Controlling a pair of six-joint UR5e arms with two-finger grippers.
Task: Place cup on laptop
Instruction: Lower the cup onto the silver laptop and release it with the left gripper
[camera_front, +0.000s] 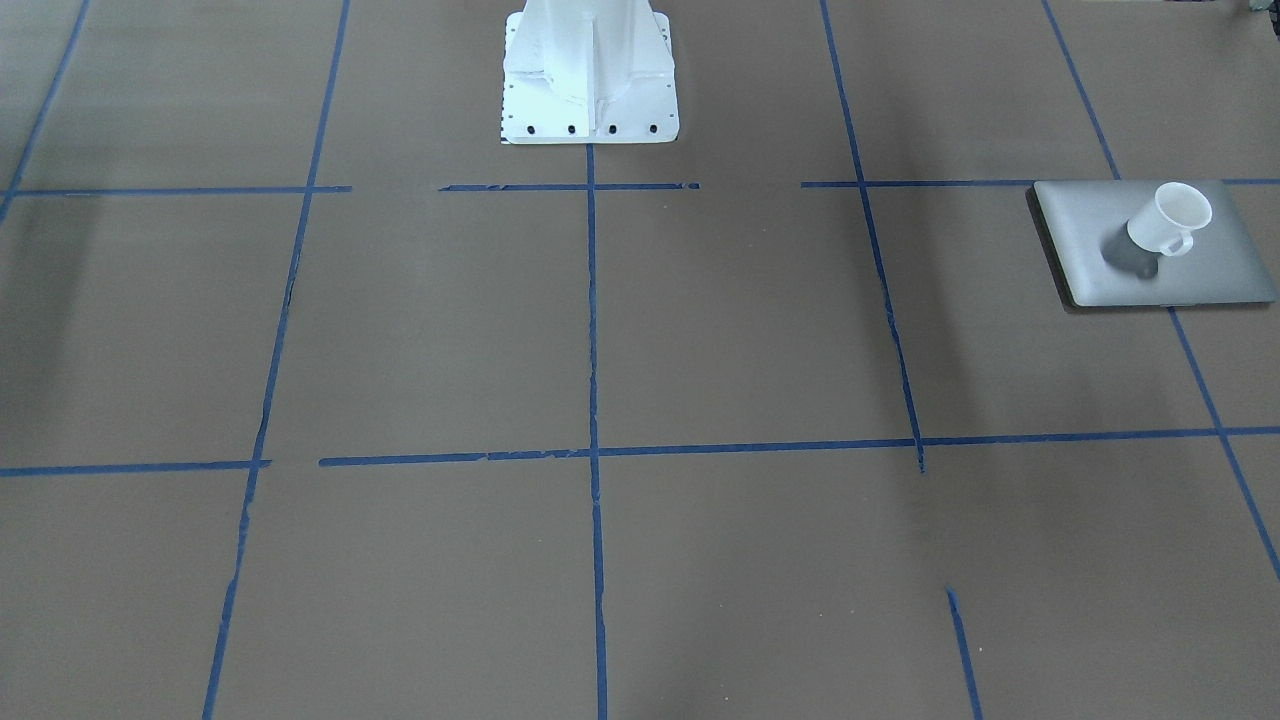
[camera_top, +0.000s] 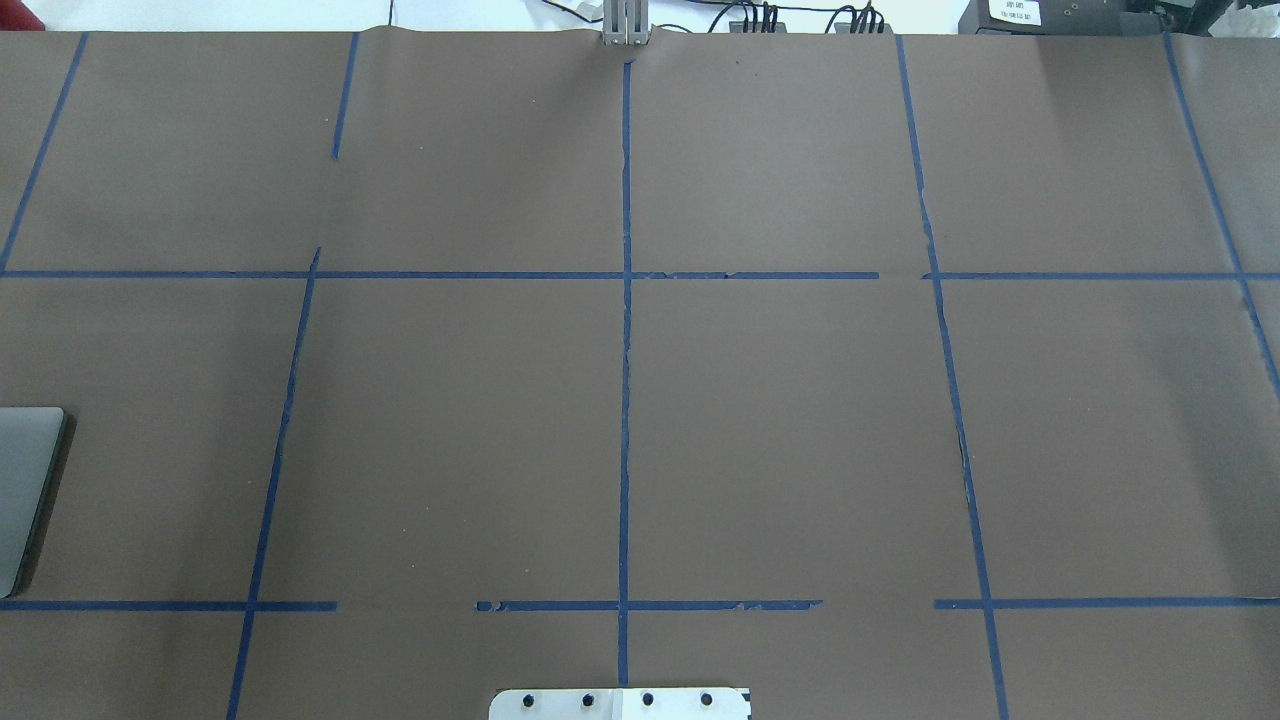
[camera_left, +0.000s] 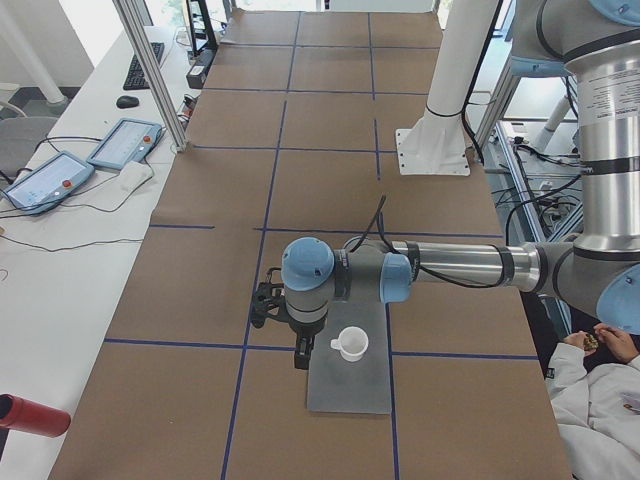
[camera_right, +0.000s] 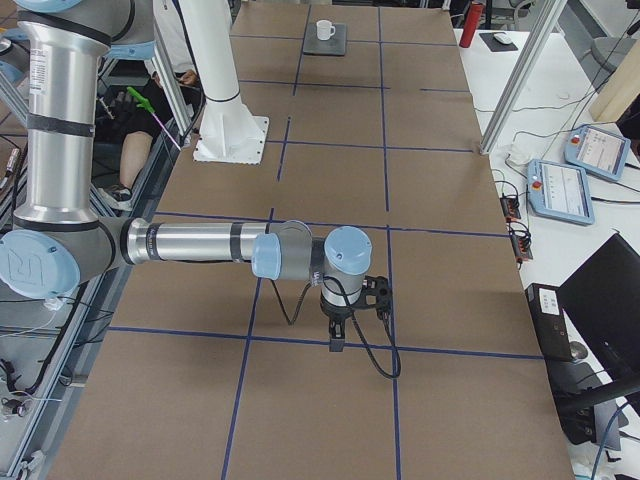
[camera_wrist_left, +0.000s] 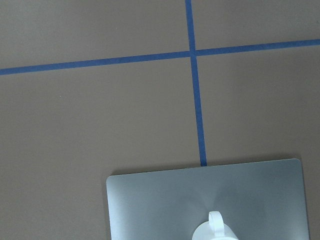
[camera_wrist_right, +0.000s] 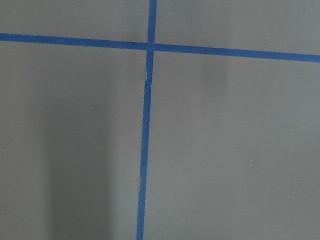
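The white cup (camera_front: 1170, 220) stands upright on the silver-grey laptop (camera_front: 1150, 270), which lies flat on the table on my left side. The cup (camera_left: 350, 344) and laptop (camera_left: 348, 390) also show in the exterior left view. The left wrist view shows the laptop (camera_wrist_left: 165, 205) with the cup's handle and rim (camera_wrist_left: 215, 231) at the bottom edge. My left gripper (camera_left: 301, 358) hangs just beside the cup, apart from it; I cannot tell whether it is open or shut. My right gripper (camera_right: 336, 345) hangs over bare table far from the laptop (camera_right: 326, 44); I cannot tell its state.
The white robot pedestal (camera_front: 590, 80) stands at the table's middle edge. Blue tape lines (camera_top: 625, 400) grid the brown table. Teach pendants (camera_left: 125, 143) lie on a side table. A seated person (camera_left: 600, 380) is near the robot's side.
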